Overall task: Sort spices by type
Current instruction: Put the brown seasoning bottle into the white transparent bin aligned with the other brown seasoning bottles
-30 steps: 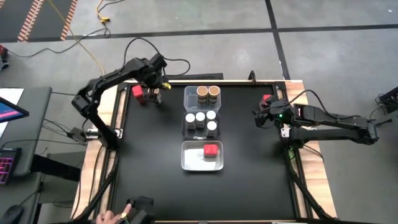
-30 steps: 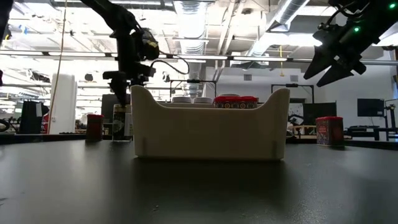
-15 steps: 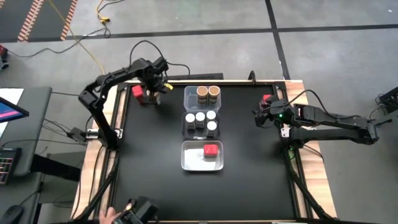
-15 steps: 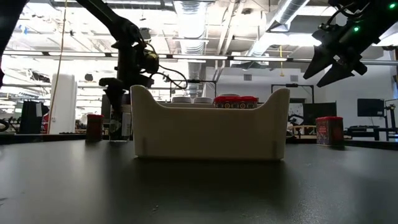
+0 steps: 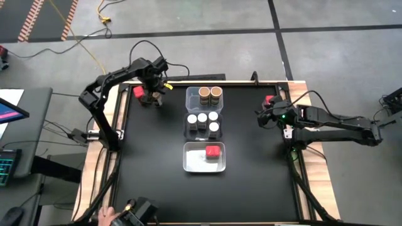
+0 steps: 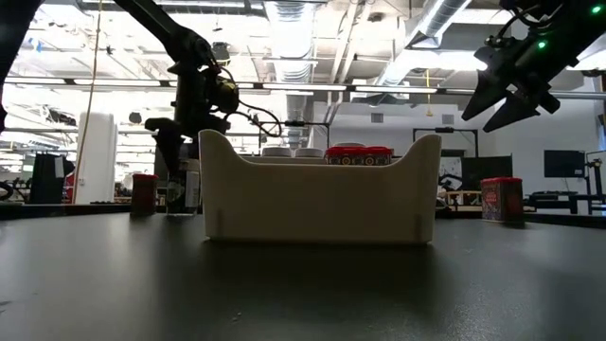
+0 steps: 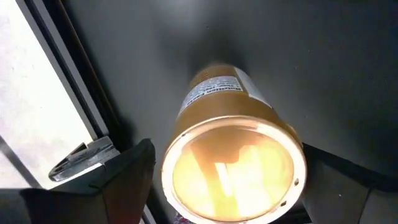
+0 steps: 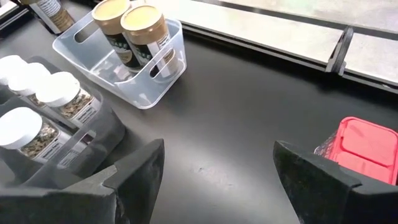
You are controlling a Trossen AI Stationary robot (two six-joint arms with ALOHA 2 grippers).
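Lower now than a second ago, the left gripper point(image 5: 152, 98) has its jaws open around a tan-top jar point(image 7: 233, 165) at the table's point(image 5: 157, 163) far left corner. The right gripper point(image 5: 259, 117) hangs open near a red-top jar point(image 8: 360, 146).

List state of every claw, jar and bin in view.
Left claw: open, straddling the upright tan-lidded round jar.
Right claw: open, empty, raised beside the red square-lidded jar.
Far clear plastic bin: two tan-lidded jars.
Middle bin: four white-lidded jars.
Near bin: one red-lidded jar.
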